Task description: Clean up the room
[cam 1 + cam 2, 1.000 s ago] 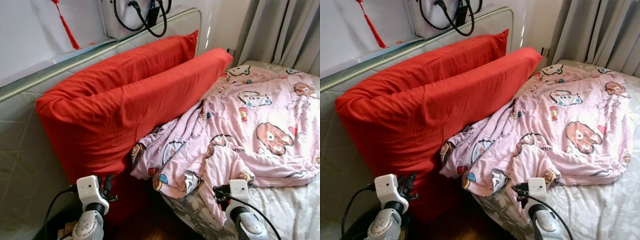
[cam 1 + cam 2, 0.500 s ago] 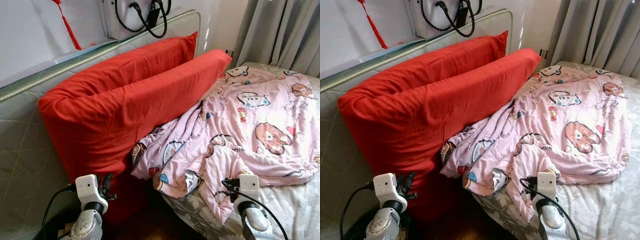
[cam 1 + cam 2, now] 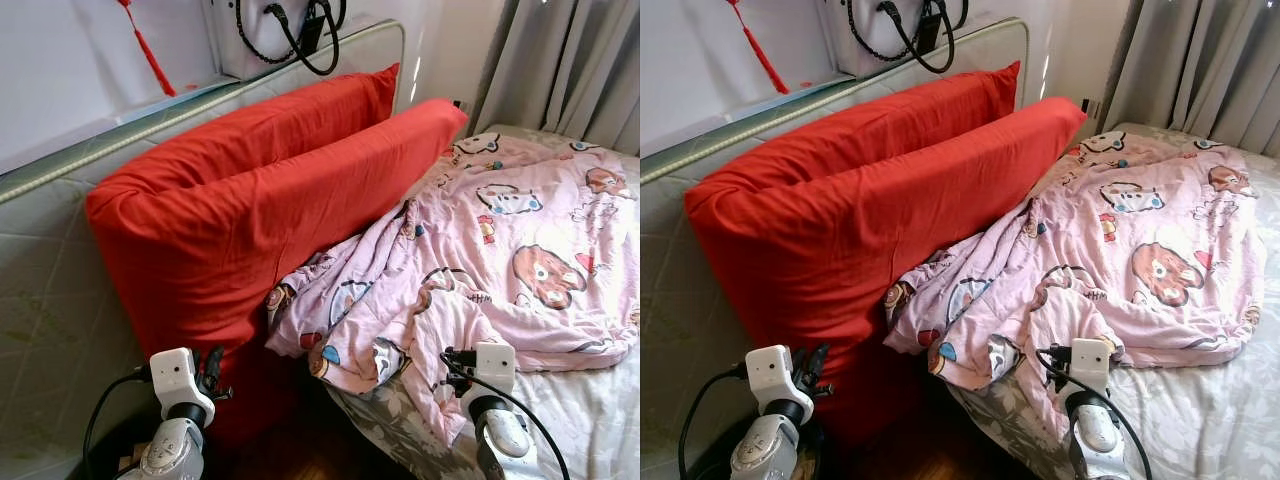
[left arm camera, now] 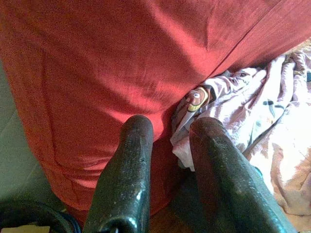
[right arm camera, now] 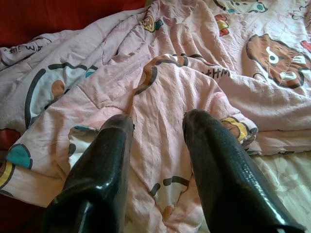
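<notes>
R gripper (image 5: 155, 131) hangs low over the near edge of the bed, fingers (image 5: 214, 165) parted w/ a clear gap, nothing between them. Right under & just ahead of the tips: a crumpled fold of the pink cartoon-print quilt (image 3: 500, 230), bunched into a ridge that runs out ahead between the two fingers; can't tell if the tips touch the cloth. Beyond that fold the quilt spreads flatter across the bed, bear & animal prints facing up. Beside the gripper on its R, a strip of grey floral bedsheet (image 3: 590, 420) shows where the quilt stops. Far past the quilt, grey curtains (image 3: 560, 60) hang at the bed's far end.

L gripper (image 4: 167, 145) is down by the bed's near corner, fingers apart by a modest gap, empty. Just ahead of it: the lower end of the folded red pillow (image 3: 270, 220), standing on its long edge & leaning back. To its R, the quilt's rumpled corner tucks against the pillow base, spilling over the mattress edge. Behind the front half, the same pillow's other half stands against the padded grey-green headboard (image 3: 50, 290). Above the headboard, on the white wall: a white box w/ black cable loops (image 3: 290, 25) & a red tassel (image 3: 150, 55). Dark wood floor (image 3: 300, 455) below, between the 2 arms.
</notes>
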{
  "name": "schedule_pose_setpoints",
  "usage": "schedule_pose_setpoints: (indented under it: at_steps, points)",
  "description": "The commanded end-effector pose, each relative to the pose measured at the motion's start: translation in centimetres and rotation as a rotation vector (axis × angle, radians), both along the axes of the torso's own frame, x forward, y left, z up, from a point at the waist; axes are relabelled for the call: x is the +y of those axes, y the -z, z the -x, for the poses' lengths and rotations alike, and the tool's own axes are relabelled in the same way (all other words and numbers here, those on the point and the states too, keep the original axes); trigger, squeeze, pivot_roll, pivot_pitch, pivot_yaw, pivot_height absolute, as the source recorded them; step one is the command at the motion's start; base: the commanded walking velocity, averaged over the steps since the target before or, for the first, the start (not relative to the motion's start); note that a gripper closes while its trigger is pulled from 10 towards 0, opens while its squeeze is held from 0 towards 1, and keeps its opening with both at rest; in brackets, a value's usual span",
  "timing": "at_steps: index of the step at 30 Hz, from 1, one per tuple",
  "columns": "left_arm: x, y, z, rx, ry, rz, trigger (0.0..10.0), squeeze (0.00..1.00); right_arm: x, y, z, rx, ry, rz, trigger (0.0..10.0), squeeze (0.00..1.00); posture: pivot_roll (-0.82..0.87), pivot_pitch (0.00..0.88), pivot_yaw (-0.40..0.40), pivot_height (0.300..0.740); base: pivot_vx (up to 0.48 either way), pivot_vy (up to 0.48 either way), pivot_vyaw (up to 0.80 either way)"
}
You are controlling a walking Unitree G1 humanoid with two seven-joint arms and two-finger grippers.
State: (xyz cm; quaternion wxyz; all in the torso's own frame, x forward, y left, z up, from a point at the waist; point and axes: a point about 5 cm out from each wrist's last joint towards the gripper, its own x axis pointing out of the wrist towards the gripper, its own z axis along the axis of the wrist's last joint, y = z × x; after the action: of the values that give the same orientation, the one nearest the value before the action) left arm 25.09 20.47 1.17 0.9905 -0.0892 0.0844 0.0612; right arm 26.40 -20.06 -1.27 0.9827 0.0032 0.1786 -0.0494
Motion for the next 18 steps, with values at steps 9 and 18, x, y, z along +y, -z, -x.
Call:
schedule_pose_setpoints:
  at_steps: [9,18]
  points:
    - [0.05,-0.31,-0.10,-0.004,0.012,-0.014,10.0,0.00,0.59,-0.54,-0.68,-0.020,-0.015,-0.003,10.0,0.00,0.03,0.000,0.041,0.675,0.000,0.000,0.00]
    - [-0.06,-0.39,-0.12,-0.006,0.016,-0.017,10.0,0.00,0.61,-0.48,-0.64,-0.018,-0.006,-0.010,10.0,0.00,0.03,0.000,0.041,0.675,0.000,0.000,0.00]
